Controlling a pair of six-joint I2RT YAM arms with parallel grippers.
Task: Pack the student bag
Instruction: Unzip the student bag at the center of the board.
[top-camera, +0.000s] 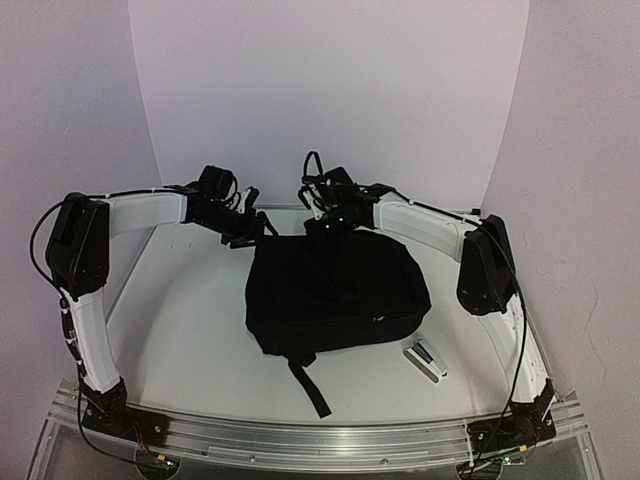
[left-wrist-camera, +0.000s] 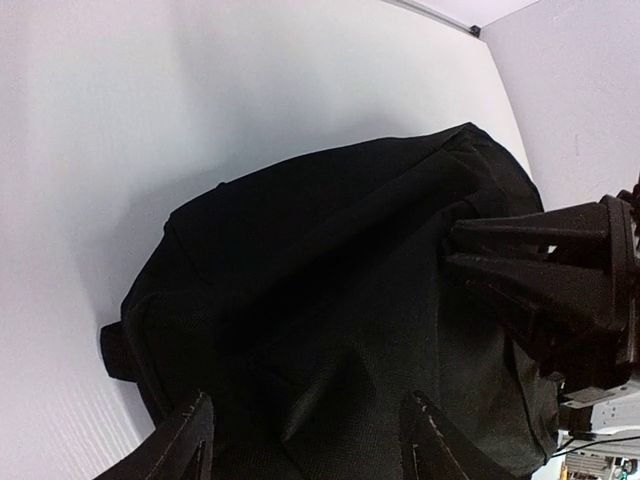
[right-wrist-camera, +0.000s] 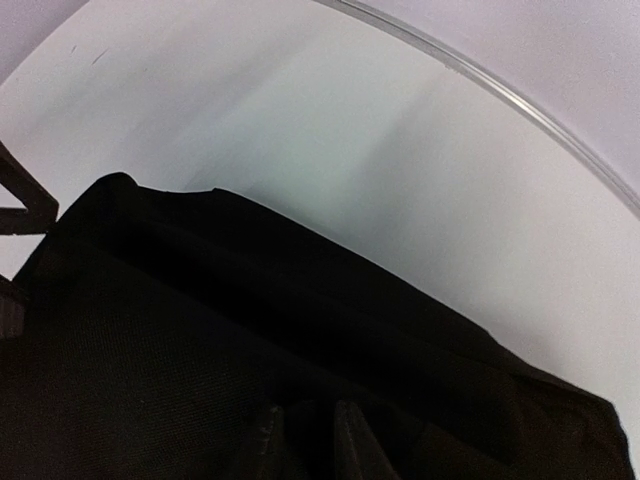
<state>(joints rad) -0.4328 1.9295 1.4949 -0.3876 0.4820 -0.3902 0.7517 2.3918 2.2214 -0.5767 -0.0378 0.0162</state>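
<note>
My left tool (left-wrist-camera: 308, 425) hangs spread over the student bag (top-camera: 335, 290), which lies on the table (top-camera: 180, 320) just beneath both tools, and my right tool (left-wrist-camera: 452, 248) pinches its fabric, so I should nip the rim alongside and part it gently.

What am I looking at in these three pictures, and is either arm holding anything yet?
Two white robot arms are bolted at the near edge of a white table. The wide picture looks down from above and behind them; the other two come from cameras on each wrist. A black backpack lies on the table, a small stapler-like object beside it. The left hand stands open over the fabric, holding nothing. The right hand is at the bag's far edge, fingers close together; whether it grips fabric is unclear.
</note>
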